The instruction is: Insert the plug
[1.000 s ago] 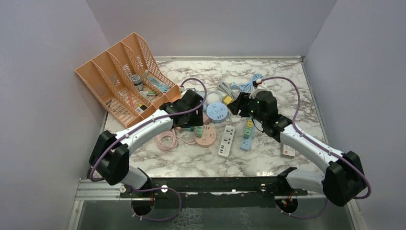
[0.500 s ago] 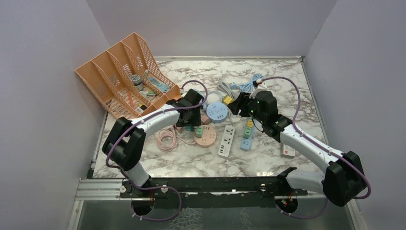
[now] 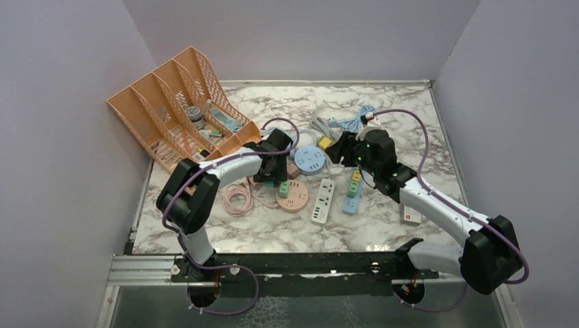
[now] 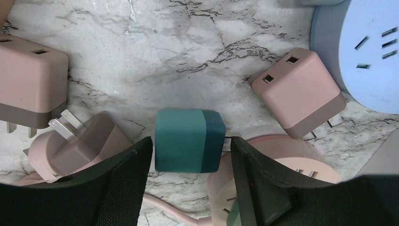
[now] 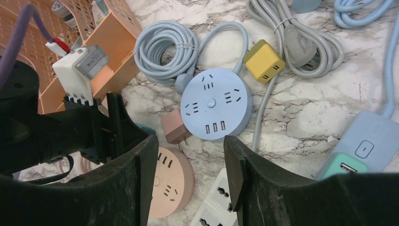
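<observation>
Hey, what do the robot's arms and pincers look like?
Left arm and right arm: white links, bulky black joints, a purple cable looped along each. Pincer fingers are black, broad and tapering, with a fine textured surface.

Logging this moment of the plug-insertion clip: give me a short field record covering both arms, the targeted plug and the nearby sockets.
left gripper: fingers on either side of the teal cube-shaped plug adapter, which lies on the marble table; contact unclear
right gripper: open, empty, hovering above the table
nearest socket: round pink power strip, right beside the teal adapter
other sockets: round blue power strip; white bar-shaped power strip
plug state: not yet inserted
</observation>
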You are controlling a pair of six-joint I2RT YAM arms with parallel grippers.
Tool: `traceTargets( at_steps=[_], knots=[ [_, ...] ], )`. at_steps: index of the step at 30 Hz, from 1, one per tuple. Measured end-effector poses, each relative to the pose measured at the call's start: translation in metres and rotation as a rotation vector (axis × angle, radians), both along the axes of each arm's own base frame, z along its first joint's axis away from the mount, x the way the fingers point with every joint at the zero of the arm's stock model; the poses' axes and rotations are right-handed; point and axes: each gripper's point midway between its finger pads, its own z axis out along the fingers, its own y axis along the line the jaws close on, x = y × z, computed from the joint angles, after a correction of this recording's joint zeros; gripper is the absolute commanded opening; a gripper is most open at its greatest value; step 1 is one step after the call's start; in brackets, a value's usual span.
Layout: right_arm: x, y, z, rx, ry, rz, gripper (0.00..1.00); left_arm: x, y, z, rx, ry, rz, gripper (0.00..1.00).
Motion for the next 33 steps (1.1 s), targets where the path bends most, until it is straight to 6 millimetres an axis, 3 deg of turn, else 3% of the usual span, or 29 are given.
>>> traceTargets(
  at_steps=[6, 14, 17, 22, 25, 28, 33],
  knots=[
    [0.0, 0.0, 0.0, 0.0, 0.0, 0.0, 0.53, 0.0, 0.001, -0.005, 0.012, 0.007, -0.006, 0.41],
    [-0.001, 0.002, 0.001, 0.0, -0.004, 0.015, 0.57, 0.003, 0.001, 0.004, 0.014, -0.018, -0.041, 0.39],
    [-0.004, 0.01, 0.005, 0.015, -0.02, 0.072, 0.63, 0.011, -0.008, 0.029, -0.028, -0.067, -0.067, 0.39],
    [-0.018, 0.033, 0.012, 0.074, -0.062, 0.231, 0.7, 0.031, -0.039, 0.094, -0.186, -0.205, -0.134, 0.39],
    [-0.029, 0.045, 0.014, 0.107, -0.069, 0.327, 0.75, 0.033, -0.055, 0.128, -0.283, -0.278, -0.203, 0.39],
    [-0.037, 0.054, 0.019, 0.133, -0.077, 0.397, 0.75, 0.028, -0.066, 0.148, -0.361, -0.347, -0.294, 0.39],
    [-0.041, 0.067, 0.033, 0.167, -0.083, 0.476, 0.71, 0.003, -0.066, 0.152, -0.427, -0.433, -0.443, 0.39]
  ],
)
